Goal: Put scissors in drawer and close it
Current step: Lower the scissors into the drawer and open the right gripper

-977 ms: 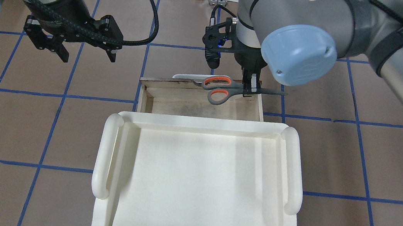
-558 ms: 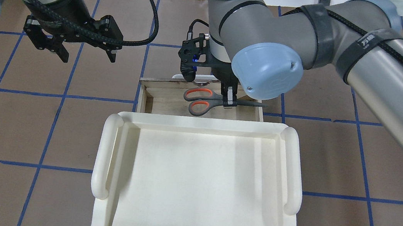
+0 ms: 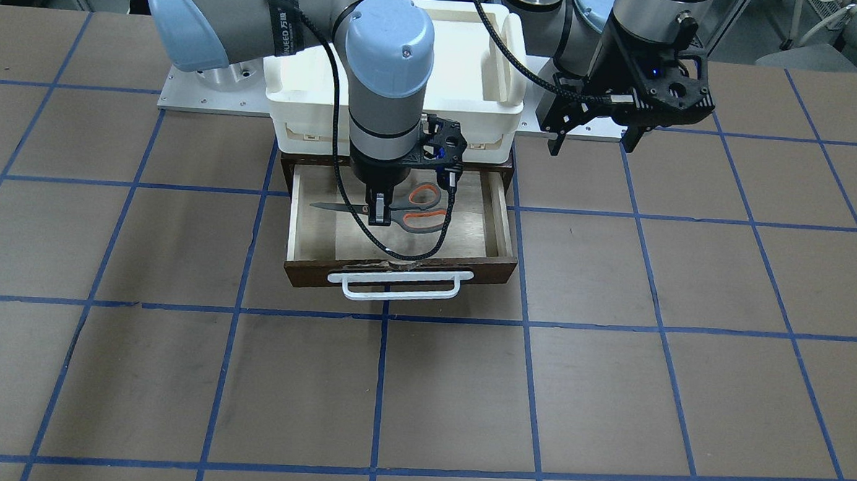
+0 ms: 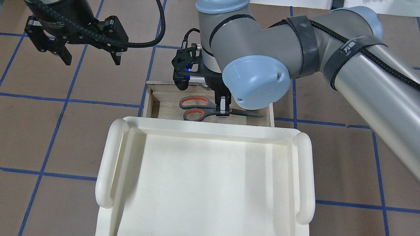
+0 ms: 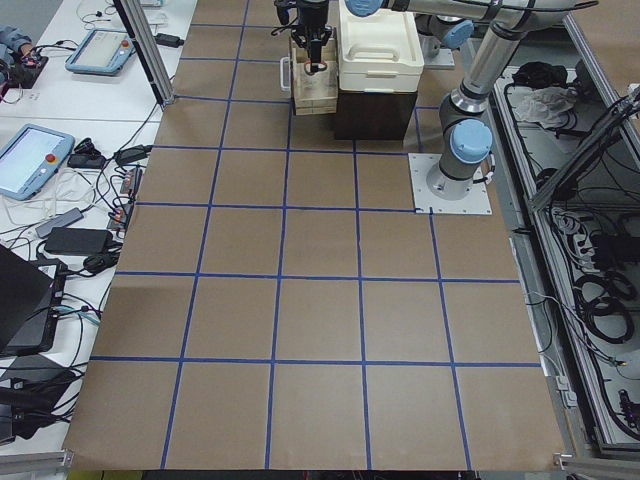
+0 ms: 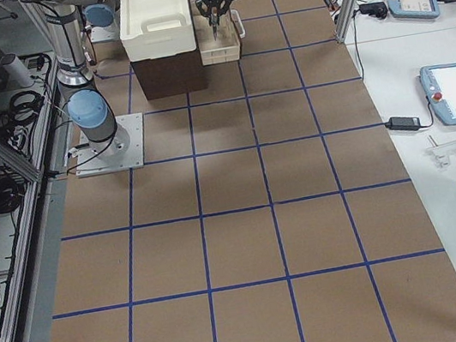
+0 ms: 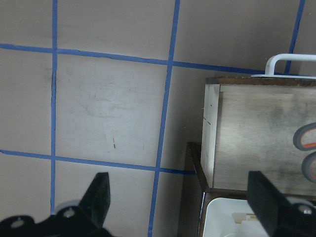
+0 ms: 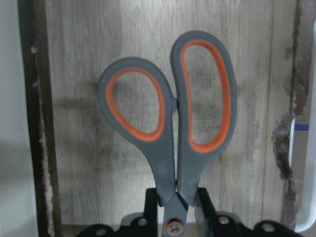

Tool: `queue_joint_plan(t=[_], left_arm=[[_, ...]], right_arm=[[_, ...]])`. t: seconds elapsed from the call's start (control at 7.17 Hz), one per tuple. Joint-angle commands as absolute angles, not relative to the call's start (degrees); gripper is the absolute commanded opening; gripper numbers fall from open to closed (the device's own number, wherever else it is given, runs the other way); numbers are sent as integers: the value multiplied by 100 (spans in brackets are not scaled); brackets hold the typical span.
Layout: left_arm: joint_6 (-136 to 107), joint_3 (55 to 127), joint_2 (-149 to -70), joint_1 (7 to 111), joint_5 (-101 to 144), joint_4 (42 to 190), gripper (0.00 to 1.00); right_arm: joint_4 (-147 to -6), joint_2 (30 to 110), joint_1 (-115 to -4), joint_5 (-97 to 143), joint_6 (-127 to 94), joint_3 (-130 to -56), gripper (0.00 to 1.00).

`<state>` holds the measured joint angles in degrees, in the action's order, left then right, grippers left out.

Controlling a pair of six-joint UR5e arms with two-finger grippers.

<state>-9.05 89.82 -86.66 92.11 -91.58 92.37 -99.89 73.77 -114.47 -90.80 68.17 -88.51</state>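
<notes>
The scissors (image 3: 419,210), with grey handles lined orange, are held flat and low inside the open wooden drawer (image 3: 320,237). Their blades point to the robot's right. My right gripper (image 3: 379,214) is shut on them at the pivot, fingers pointing down into the drawer. The overhead view shows the scissors (image 4: 195,108), the right gripper (image 4: 222,110) and the drawer (image 4: 151,104). The right wrist view shows the scissors' handles (image 8: 170,133) over pale wood. I cannot tell whether they touch the drawer floor. My left gripper (image 4: 91,61) is open and empty, hovering to the drawer's left.
A white plastic tray (image 4: 113,162) sits on top of the dark cabinet that the drawer slides out of. The drawer's dark front panel carries a white bar handle (image 3: 397,288). Brown table with blue grid lines lies all around.
My right arm has carried the scissors from above the drawer's front panel back toward the robot and down into the drawer. The left arm has not moved.
</notes>
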Motion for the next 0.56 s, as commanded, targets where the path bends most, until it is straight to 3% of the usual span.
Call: queue_joint_plan(t=[0.0, 0.28, 0.42], left_arm=[[-905, 8982, -8666, 9211, -9158, 9237, 100], [-897, 8982, -8666, 9211, -9167, 9237, 100], [-905, 8982, -8666, 9211, -9158, 9237, 100]], right_arm=[[-10046, 7304, -11452, -9027, 6776, -8859, 0], [-10055, 7190, -11452, -9000, 6759, -8859, 5], [-10046, 7198, -11452, -8843, 6567, -8859, 49]])
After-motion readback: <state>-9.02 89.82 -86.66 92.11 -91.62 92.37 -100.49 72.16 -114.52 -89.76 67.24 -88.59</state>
